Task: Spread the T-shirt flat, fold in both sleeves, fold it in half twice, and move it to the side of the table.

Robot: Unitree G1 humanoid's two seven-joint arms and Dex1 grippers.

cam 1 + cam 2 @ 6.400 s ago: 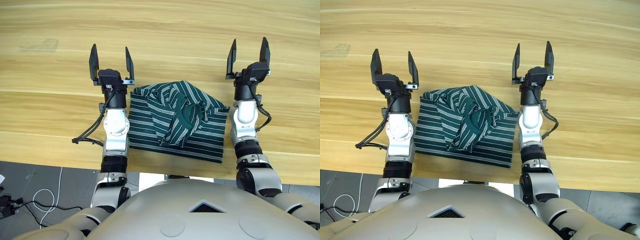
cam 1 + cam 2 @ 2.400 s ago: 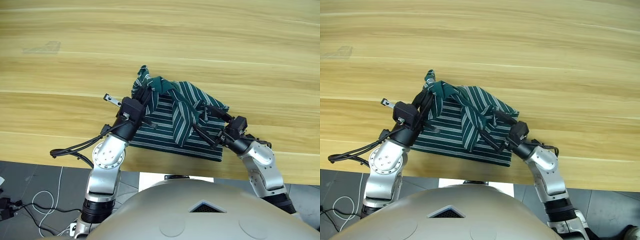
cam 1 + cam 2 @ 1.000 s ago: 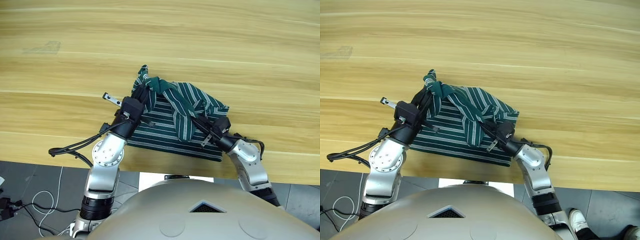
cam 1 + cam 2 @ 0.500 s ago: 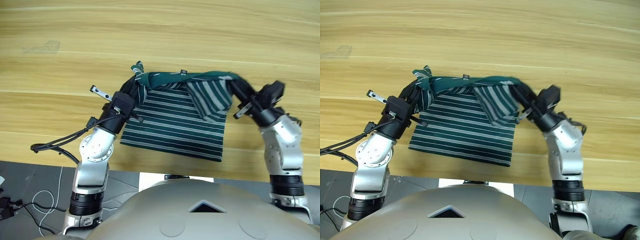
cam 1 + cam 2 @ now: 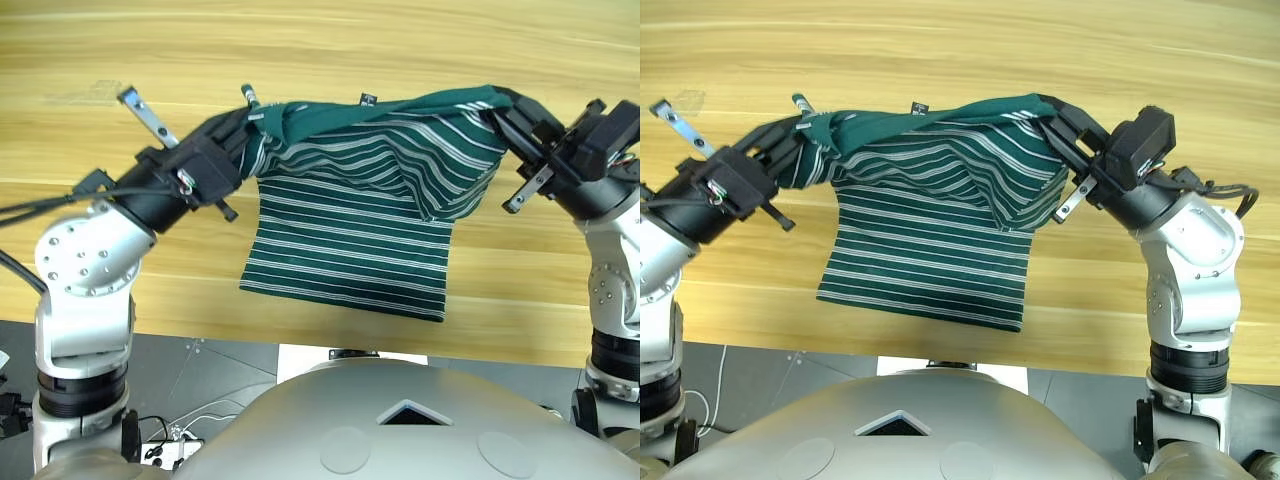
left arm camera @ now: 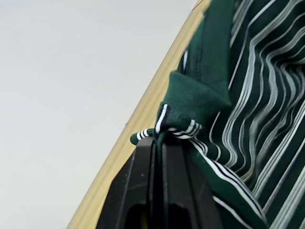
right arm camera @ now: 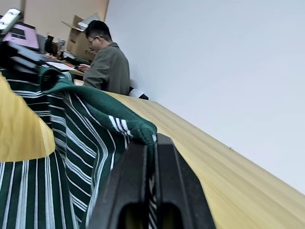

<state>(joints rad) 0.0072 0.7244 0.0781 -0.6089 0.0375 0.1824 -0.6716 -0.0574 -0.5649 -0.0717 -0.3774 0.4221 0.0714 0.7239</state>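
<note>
The left gripper [image 6: 155, 139] has its two fingers pressed together on a bunched corner of the shirt [image 5: 350, 220], with a green fold and a few white stripes pinched right at the tips. The right gripper [image 7: 151, 141] is closed the same way, with a striped edge of the cloth caught between its fingers.

In the left eye view the left gripper sits at upper left of centre and the right gripper at upper right, well apart. The shirt's top edge is stretched between them (a plain green band runs along it, with a small tag near the middle). From that raised edge the cloth slopes toward the bottom of the frame, and its lower hem lies on the table [image 5: 300, 40] at lower centre, near the table's front edge. A loose fold sags just below the right gripper.
</note>
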